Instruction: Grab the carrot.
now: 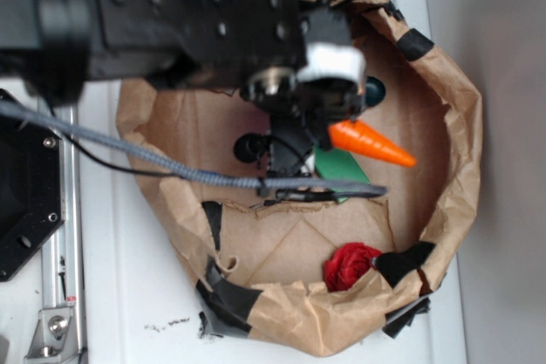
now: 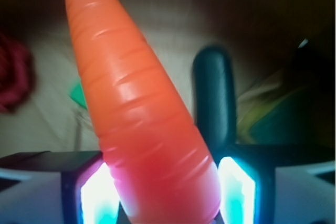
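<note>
The glossy orange carrot (image 1: pixel 371 143) sticks out to the right from under my gripper (image 1: pixel 328 121), point toward the lower right, lifted above the floor of the brown paper basin (image 1: pixel 452 168). Its stem end is hidden by the gripper. In the wrist view the carrot (image 2: pixel 136 119) fills the middle, its thick end between my two lit pads (image 2: pixel 236 190), its tip pointing up and away. My gripper (image 2: pixel 165 192) is shut on it. The dark green oval toy (image 2: pixel 212 98) rises beside the carrot on the right.
A green block (image 1: pixel 341 168) lies under the gripper. A dark green oval toy (image 1: pixel 374 89) sits at the basin's back. A red crumpled toy (image 1: pixel 350 263) lies near the front wall. The taped paper walls ring everything; a grey cable (image 1: pixel 171 164) crosses in front.
</note>
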{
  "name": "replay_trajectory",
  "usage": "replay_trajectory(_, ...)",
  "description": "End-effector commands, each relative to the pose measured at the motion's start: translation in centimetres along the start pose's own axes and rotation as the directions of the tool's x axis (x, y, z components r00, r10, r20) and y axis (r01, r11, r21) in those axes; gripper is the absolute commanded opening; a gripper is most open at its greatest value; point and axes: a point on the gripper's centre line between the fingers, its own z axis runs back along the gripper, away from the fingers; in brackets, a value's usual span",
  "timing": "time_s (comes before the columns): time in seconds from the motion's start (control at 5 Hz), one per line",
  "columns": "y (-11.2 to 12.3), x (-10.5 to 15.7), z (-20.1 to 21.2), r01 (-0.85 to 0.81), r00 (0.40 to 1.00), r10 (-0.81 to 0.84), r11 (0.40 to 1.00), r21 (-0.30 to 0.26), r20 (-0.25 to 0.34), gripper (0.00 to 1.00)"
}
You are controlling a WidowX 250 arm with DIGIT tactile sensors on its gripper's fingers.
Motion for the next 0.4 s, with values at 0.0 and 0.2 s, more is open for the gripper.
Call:
replay_trajectory(0.0, 0.9, -2.3, 3.6, -0.192, 0.981, 0.193, 0.981, 0.033, -0.024, 0.0)
replay_trajectory(0.2, -0.1, -4.9, 4.1, -0.195, 0.98, 0.196, 0.979, 0.063, -0.012, 0.0)
